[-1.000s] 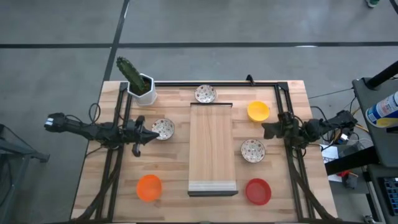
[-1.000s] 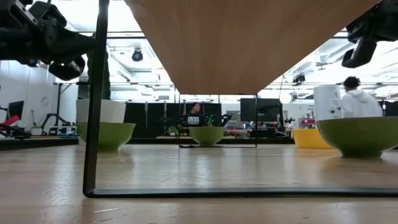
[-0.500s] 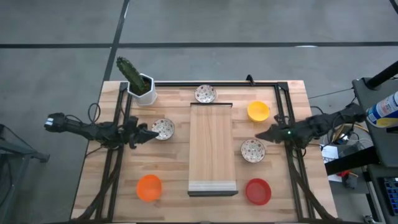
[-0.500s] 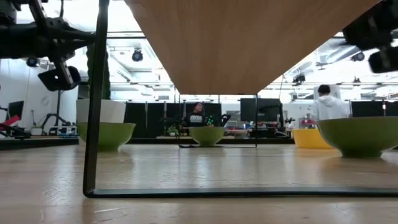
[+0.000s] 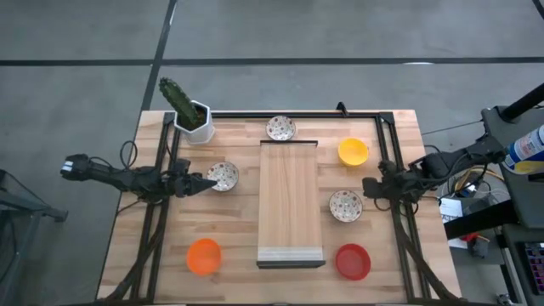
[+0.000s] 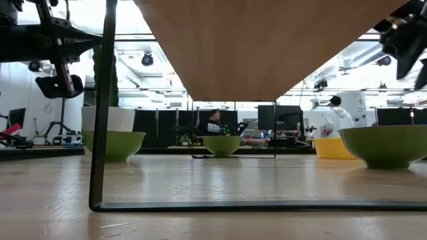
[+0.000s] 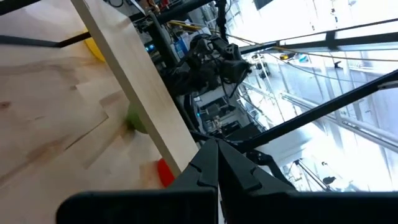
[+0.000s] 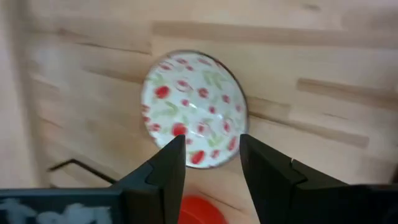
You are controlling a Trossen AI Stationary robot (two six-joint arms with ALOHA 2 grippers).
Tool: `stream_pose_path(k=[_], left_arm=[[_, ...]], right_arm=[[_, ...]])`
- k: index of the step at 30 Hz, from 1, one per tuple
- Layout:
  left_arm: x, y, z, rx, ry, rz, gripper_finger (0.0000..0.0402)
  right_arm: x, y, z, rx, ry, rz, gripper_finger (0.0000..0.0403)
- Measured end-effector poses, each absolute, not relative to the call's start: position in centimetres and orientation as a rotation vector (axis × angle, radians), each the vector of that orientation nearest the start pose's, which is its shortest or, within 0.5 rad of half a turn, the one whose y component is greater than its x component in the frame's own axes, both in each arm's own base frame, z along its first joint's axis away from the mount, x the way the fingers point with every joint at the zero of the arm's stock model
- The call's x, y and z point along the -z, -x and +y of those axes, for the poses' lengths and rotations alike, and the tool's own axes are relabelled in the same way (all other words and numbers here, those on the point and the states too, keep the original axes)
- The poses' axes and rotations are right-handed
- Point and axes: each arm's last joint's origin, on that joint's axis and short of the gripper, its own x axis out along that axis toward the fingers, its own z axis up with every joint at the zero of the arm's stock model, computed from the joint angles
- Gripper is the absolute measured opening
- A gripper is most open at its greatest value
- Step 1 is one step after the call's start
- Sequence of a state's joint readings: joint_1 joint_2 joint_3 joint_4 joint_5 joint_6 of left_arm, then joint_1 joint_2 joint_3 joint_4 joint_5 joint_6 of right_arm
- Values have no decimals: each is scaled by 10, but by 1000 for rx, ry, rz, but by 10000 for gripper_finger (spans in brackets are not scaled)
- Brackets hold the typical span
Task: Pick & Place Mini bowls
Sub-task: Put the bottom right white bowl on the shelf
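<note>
Six mini bowls rest on their bases on the table. Three are speckled white: one far (image 5: 280, 128), one left (image 5: 223, 176), one right (image 5: 346, 205). The others are yellow (image 5: 353, 151), orange (image 5: 203, 256) and red (image 5: 353, 261). My right gripper (image 5: 367, 189) hangs open just right of the right speckled bowl (image 8: 193, 109), above the table, pointing down at it; its fingers (image 8: 171, 165) touch nothing. My left gripper (image 5: 200, 183) is shut and empty, level, just left of the left speckled bowl.
A raised wooden board (image 5: 291, 200) on a black frame spans the table's middle between the two arms. A white square pot with a cactus (image 5: 194, 117) stands at the far left corner. A person (image 6: 333, 117) is in the room beyond the table.
My right gripper has opened, tipped down and gone a little toward the near edge, to the right speckled bowl. My left gripper has turned about its wrist and stayed shut. No bowl has moved.
</note>
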State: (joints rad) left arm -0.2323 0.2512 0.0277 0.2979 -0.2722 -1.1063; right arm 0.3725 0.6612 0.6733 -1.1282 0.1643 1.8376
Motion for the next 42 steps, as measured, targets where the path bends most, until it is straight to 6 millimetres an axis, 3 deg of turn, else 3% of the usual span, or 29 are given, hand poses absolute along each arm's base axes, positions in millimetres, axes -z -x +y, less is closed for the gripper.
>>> stream_pose_path(k=[19, 42], left_arm=[[-181, -111, -18, 2, 1126, -89, 3], [-180, -111, -18, 2, 1126, -89, 3]], right_arm=[[-217, -127, 47, 909, -1227, 1072, 130], [-189, -146, 58, 913, -1224, 1175, 121]])
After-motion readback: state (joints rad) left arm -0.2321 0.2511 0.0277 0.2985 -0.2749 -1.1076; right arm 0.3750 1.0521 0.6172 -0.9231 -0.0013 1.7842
